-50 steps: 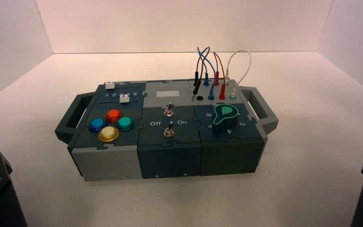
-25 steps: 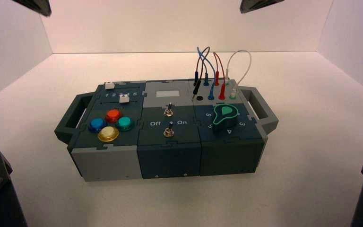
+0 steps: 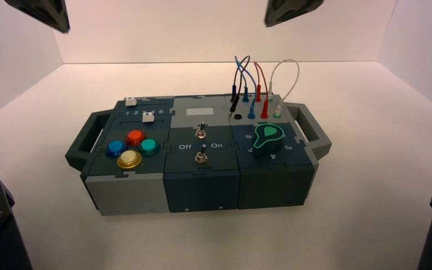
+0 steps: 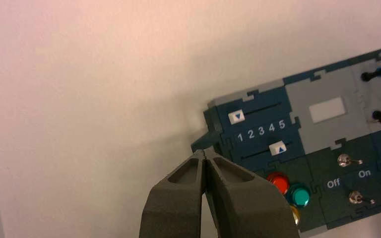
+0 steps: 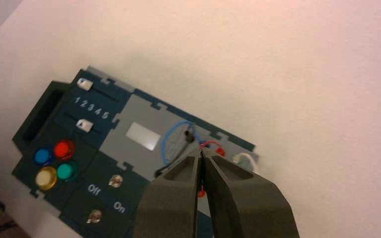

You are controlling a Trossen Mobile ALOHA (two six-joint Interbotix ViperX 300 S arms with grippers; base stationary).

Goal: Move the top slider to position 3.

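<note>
White walls close in a pale tabletop [image 3: 371, 185], and the box [image 3: 197, 169] sits near the middle of it, slightly turned. From above, only dark corners of the two arms poke in at the upper edge of the high view, the left hand [image 4: 206, 154] and the right hand [image 5: 201, 151] both well above the box and touching nothing. Each wrist view shows its own hand with the fingers pressed together at the tips.

From above, the printed numbers are hard to read and the lower slider [image 4: 278, 148] covers part of the row. The left wrist view makes them plain: 1 2 3 4 5 in white on the dark blue panel, with position 3 [image 4: 261, 131] midway along.

Over at the box's far left corner is the top slider [image 4: 236, 117], a tiny white cube with a dark triangle on its face, sitting at the end of its thin slot beside the 1. Its twin rests near the 5. The yellow button [image 4: 294, 214] is half hidden behind the left hand.
</note>
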